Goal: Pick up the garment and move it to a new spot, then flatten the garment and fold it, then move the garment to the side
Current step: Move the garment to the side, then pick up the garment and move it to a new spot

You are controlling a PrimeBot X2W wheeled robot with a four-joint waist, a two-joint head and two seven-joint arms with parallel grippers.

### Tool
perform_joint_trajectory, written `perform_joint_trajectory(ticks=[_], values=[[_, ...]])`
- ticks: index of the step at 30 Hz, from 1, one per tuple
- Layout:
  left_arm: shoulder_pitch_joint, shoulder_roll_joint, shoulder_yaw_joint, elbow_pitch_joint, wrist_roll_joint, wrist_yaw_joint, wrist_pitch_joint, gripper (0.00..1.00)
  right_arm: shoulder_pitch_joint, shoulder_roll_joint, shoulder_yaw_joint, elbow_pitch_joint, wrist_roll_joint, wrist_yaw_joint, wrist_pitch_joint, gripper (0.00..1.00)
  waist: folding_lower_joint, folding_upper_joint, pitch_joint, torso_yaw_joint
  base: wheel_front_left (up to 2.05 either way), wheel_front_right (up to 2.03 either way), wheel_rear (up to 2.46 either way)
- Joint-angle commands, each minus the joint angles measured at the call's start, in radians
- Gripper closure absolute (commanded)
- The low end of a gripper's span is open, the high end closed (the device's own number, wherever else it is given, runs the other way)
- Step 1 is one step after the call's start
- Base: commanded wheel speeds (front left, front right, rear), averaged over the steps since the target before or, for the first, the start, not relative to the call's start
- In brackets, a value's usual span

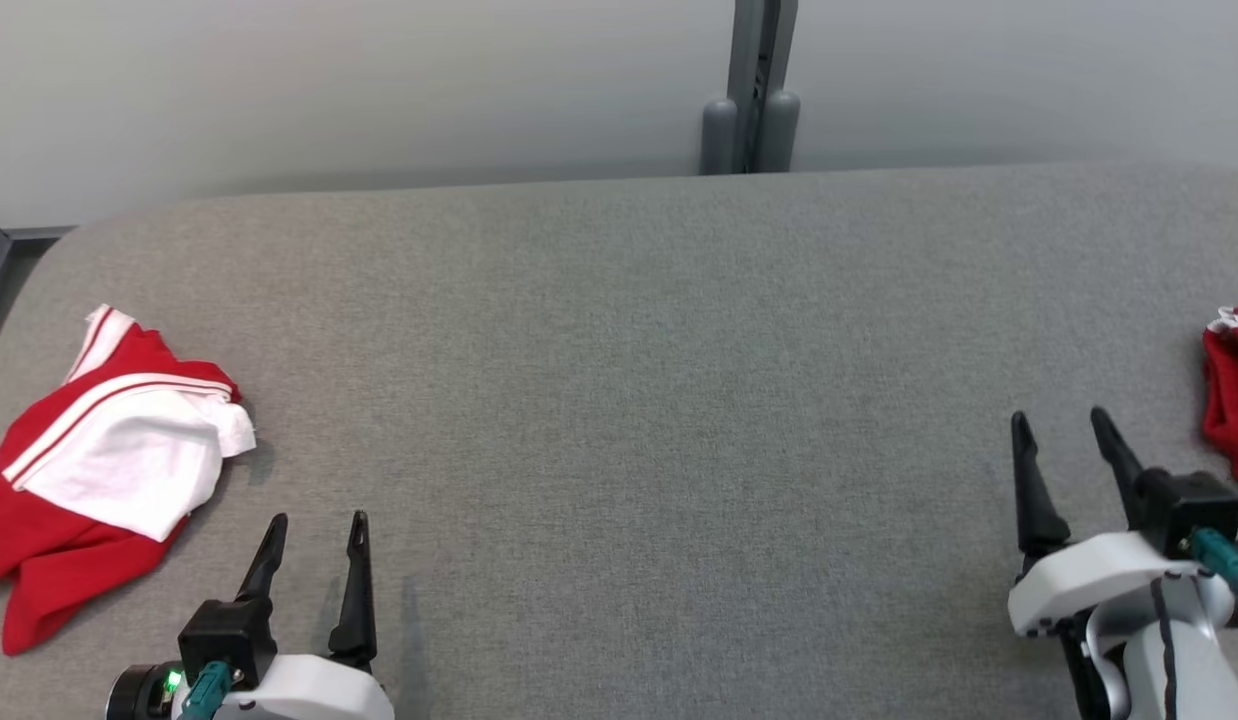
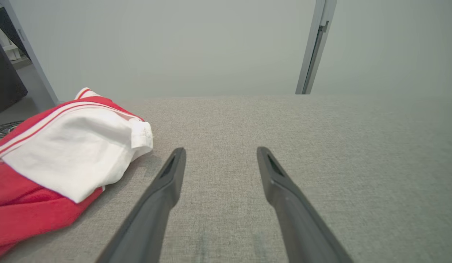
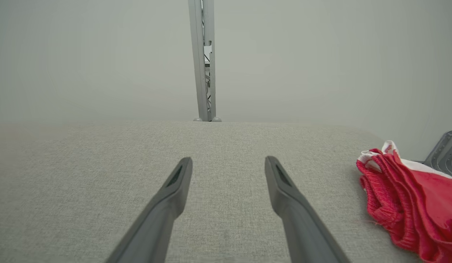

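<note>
The left gripper (image 1: 319,517) sits at the lower left of the head view, its two fingers spread wide with nothing between them, tips pointing up the frame. In the left wrist view the fingers hang just above the grey table (image 1: 629,350), bare cloth showing in the gap. The right gripper (image 1: 1059,413) stands at the lower right of the head view, equally wide open and holding nothing, raised a little over the table.

The garment (image 1: 109,460), red with a white panel and red-and-white stripes, lies crumpled at the left edge of the head view, up and to the left of the left gripper, near it but not touching. In the left wrist view it fills the lower left, a white corner reaching towards the left finger.

A second garment (image 1: 1234,390), red with a white trim, lies bunched at the right edge of the head view, just right of the right gripper; the frame cuts it off, so it may be folded or merely heaped.

The middle of the table is plain grey fabric. Beyond its far edge a grey post (image 1: 754,90) rises at top centre against a pale wall (image 1: 379,80).
</note>
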Motion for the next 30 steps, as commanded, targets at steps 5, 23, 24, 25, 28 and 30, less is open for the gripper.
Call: perform_joint_trajectory(ticks=[5, 23, 24, 25, 28, 30], values=[[0.035, 0.003, 0.021, -0.003, -0.010, 0.008, 0.000, 0.00, 0.071, -0.003, 0.053, -0.011, 0.056, 0.000, 0.000, 0.00, 0.0000, 0.0000, -0.053, 0.019, 0.00, 0.00, 0.00], [0.129, 0.003, 0.058, -0.006, 0.002, 0.001, 0.000, 0.00, 0.214, -0.003, 0.153, -0.097, 0.157, 0.000, 0.000, 0.00, 0.0000, 0.0000, -0.142, 0.028, 0.00, 0.00, 0.00], [0.129, 0.003, 0.057, -0.008, 0.002, 0.002, 0.000, 0.00, 0.217, -0.003, 0.155, -0.102, 0.159, 0.000, 0.000, 0.00, 0.0000, 0.0000, -0.142, 0.030, 0.00, 0.00, 0.00], [0.129, 0.003, 0.057, -0.008, 0.002, 0.002, 0.000, 0.00, 0.217, -0.003, 0.155, -0.102, 0.159, 0.000, 0.000, 0.00, 0.0000, 0.0000, -0.142, 0.030, 0.00, 0.00, 0.00], [0.125, 0.003, 0.056, -0.014, -0.005, 0.008, 0.000, 0.00, 0.217, -0.003, 0.152, -0.108, 0.165, 0.000, 0.000, 0.00, 0.0000, 0.0000, -0.134, 0.042, 0.00, 0.00, 0.00], [0.120, 0.003, 0.055, -0.016, -0.013, 0.015, 0.000, 0.00, 0.214, -0.003, 0.152, -0.111, 0.165, 0.000, 0.000, 0.00, 0.0000, 0.0000, -0.128, 0.057, 0.00, 0.00, 0.00]])
